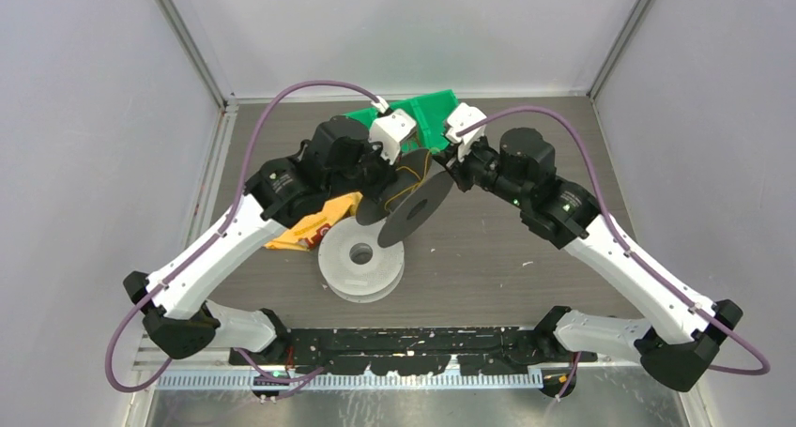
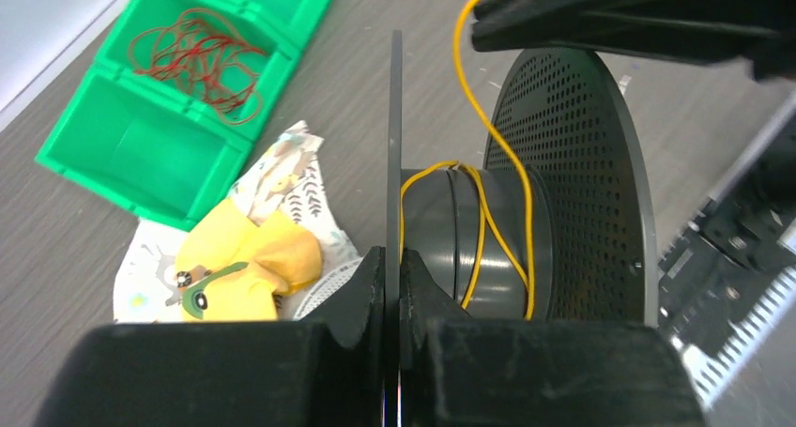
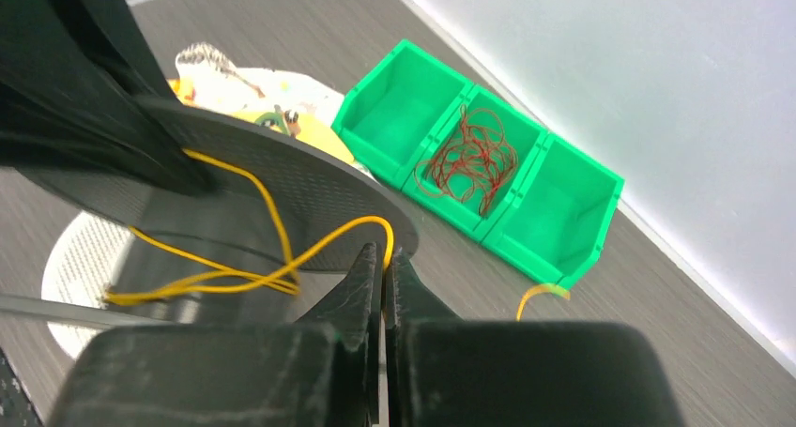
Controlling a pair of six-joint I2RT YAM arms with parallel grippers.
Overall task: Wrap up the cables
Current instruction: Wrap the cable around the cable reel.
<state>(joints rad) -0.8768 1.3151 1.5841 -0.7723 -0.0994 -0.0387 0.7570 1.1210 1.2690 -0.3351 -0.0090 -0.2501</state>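
Grey table (image 1: 526,258) below: left gripper (image 2: 394,263) pinches the spool (image 2: 573,164), right gripper (image 3: 383,258) pinches the yellow cable (image 2: 482,230). Slack windings could slide off!

Two spools: one dark spool (image 1: 418,206), one pale spool (image 1: 361,258). Three green bins (image 3: 554,206) in a row. One yellow cable (image 2: 480,230), one red-brown tangle (image 3: 474,155). One printed packet (image 2: 249,258). Two arms, left (image 1: 225,235) and right (image 1: 629,258).
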